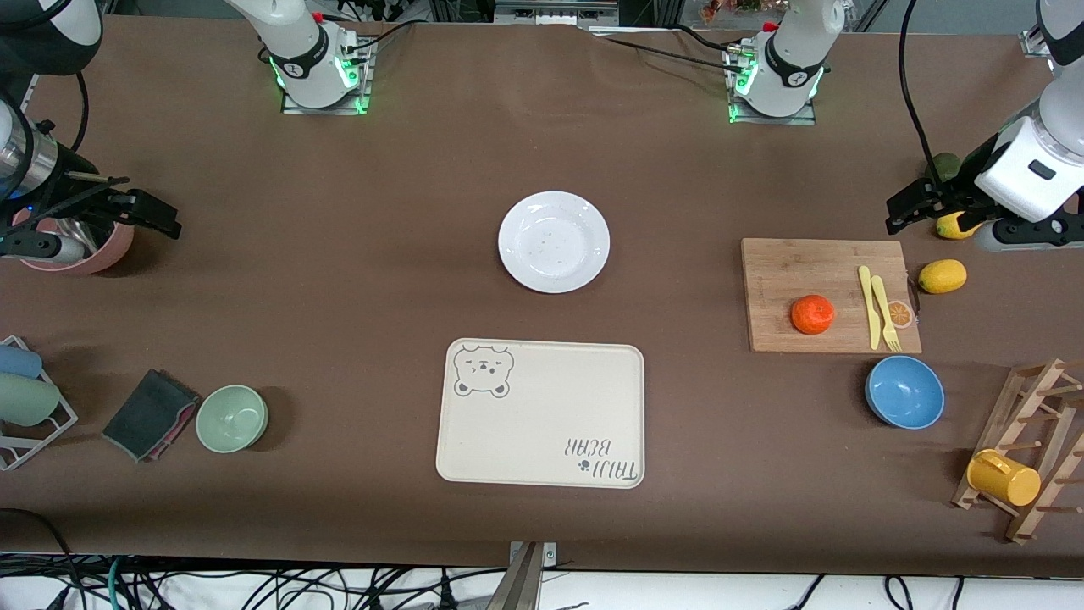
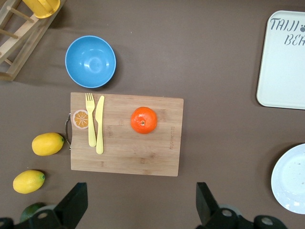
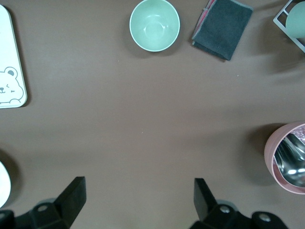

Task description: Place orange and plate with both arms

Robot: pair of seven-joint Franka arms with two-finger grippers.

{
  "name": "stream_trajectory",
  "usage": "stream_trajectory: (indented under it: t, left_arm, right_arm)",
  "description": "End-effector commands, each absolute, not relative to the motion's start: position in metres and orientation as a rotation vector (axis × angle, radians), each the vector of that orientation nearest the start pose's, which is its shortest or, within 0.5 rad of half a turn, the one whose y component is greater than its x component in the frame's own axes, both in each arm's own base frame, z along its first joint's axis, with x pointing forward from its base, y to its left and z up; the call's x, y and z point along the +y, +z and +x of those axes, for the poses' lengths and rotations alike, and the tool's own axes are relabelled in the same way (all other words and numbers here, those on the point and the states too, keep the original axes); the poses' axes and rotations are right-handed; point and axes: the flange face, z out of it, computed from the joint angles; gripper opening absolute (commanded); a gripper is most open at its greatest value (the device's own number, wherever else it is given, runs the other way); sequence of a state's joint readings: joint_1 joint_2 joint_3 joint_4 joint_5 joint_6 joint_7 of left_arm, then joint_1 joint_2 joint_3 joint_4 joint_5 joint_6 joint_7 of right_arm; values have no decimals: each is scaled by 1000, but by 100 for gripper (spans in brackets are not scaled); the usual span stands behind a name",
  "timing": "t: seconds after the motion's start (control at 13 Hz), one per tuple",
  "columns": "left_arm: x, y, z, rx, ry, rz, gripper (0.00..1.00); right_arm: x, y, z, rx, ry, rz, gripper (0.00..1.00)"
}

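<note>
The orange (image 1: 812, 314) sits on a bamboo cutting board (image 1: 788, 280) toward the left arm's end of the table. It also shows in the left wrist view (image 2: 144, 119). The white plate (image 1: 554, 241) lies at the table's middle, and its rim shows in the left wrist view (image 2: 290, 181). My left gripper (image 1: 904, 207) is open and empty, up over the table beside the board; in its own view (image 2: 141, 205) the jaws stand wide apart. My right gripper (image 1: 157, 212) is open and empty, over the right arm's end of the table, as its own view (image 3: 139, 200) shows.
A cream bear-print tray (image 1: 542, 415) lies nearer the camera than the plate. Yellow fork and knife (image 1: 879, 307) lie on the board. Two lemons (image 1: 942, 276), a blue bowl (image 1: 904, 391) and a wooden rack (image 1: 1029, 457) are nearby. A green bowl (image 1: 232, 418), grey cloth (image 1: 151, 413) and pink cup (image 1: 80, 246) are at the right arm's end.
</note>
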State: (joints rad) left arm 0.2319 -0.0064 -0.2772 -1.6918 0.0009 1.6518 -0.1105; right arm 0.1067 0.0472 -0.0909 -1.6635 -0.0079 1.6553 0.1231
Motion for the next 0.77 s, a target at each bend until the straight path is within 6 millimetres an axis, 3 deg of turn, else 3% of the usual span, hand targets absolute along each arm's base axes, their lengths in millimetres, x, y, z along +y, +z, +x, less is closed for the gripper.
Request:
stream_trajectory:
  t: [0.0, 0.69]
  left_arm:
    - [-24, 583, 559, -110, 54, -3117, 100]
    - [-23, 582, 560, -100, 55, -3120, 100]
  right_arm:
    - [9, 563, 570, 194, 92, -3133, 100]
    - [9, 563, 570, 189, 92, -3134, 100]
